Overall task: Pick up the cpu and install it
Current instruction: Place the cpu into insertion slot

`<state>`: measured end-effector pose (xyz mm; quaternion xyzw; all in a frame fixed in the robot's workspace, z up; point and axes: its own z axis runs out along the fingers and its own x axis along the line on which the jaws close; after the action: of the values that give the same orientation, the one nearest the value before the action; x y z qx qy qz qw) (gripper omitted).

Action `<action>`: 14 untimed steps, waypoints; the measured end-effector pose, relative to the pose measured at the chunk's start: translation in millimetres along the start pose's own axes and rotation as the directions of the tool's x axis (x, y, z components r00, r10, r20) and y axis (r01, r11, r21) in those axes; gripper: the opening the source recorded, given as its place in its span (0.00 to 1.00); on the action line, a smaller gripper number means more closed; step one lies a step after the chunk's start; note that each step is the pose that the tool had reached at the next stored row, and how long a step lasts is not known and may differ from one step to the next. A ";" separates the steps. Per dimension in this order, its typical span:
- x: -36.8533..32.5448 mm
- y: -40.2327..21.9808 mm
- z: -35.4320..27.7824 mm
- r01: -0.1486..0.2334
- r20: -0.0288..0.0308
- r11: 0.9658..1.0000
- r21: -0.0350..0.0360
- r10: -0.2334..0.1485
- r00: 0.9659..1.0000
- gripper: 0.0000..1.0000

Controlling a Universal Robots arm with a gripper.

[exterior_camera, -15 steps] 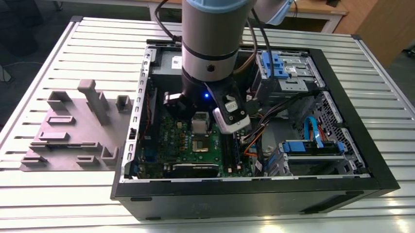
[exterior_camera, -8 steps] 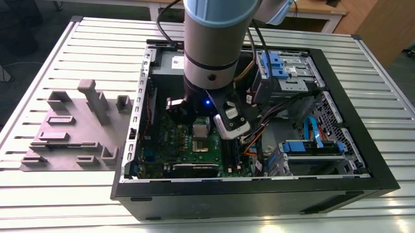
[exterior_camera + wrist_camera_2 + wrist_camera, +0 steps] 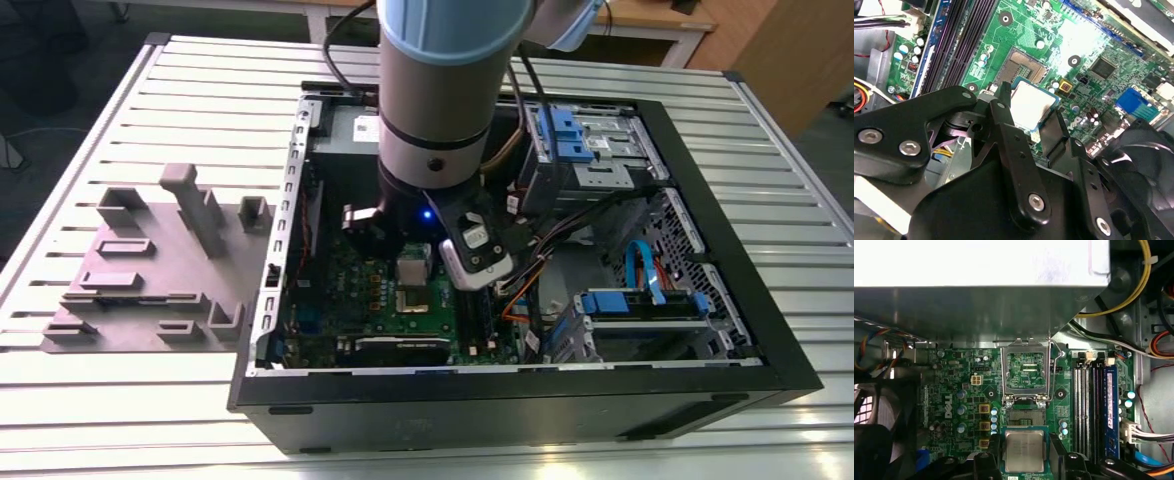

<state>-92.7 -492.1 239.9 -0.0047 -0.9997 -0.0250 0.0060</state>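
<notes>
Gripper (image 3: 1025,441) inside open computer case (image 3: 534,412), over motherboard (image 3: 954,390). Jaws clamped on cpu (image 3: 1025,452), one finger (image 3: 995,451) against each opposite edge, silvery top facing wrist cameras. Bare socket (image 3: 1021,417) just beyond fingertips; contact with it not discernible. Raised socket frame (image 3: 1025,371) farther ahead. Memory slots (image 3: 1089,405) alongside jaws.
</notes>
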 end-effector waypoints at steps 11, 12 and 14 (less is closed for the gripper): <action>-4.1 -0.6 12.6 0.000 0.000 1.000 0.000 0.000 1.000 0.47; -4.2 -0.6 13.7 0.000 0.000 1.000 0.000 0.000 1.000 0.47; -4.2 -0.8 17.0 0.000 0.000 1.000 0.000 0.000 1.000 0.47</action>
<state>-88.7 -492.1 222.9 -0.0048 -0.9997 -0.0250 0.0060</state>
